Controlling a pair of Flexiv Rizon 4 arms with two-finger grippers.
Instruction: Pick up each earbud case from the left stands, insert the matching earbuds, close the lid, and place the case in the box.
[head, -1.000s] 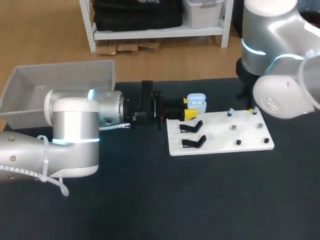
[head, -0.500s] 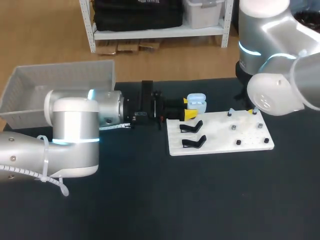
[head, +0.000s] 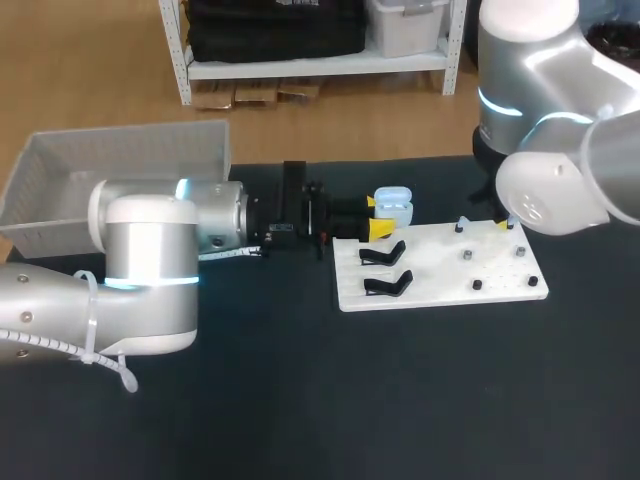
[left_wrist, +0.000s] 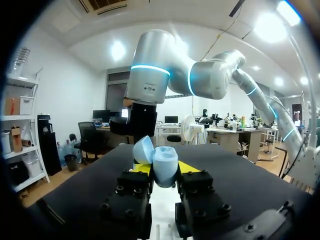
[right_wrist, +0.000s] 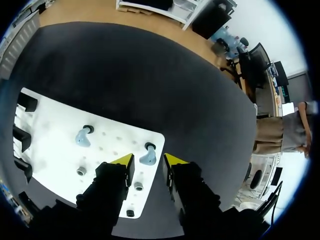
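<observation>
Earbud case held open for filling
It is clamped by the left gripper; the right gripper is spread over an earbud, apparently for pickup.

The left arm and right arm are rounded silver-grey links with glowing cyan rings. White cable ties wrap the left one. Black fingers have screws and yellow tips.
</observation>
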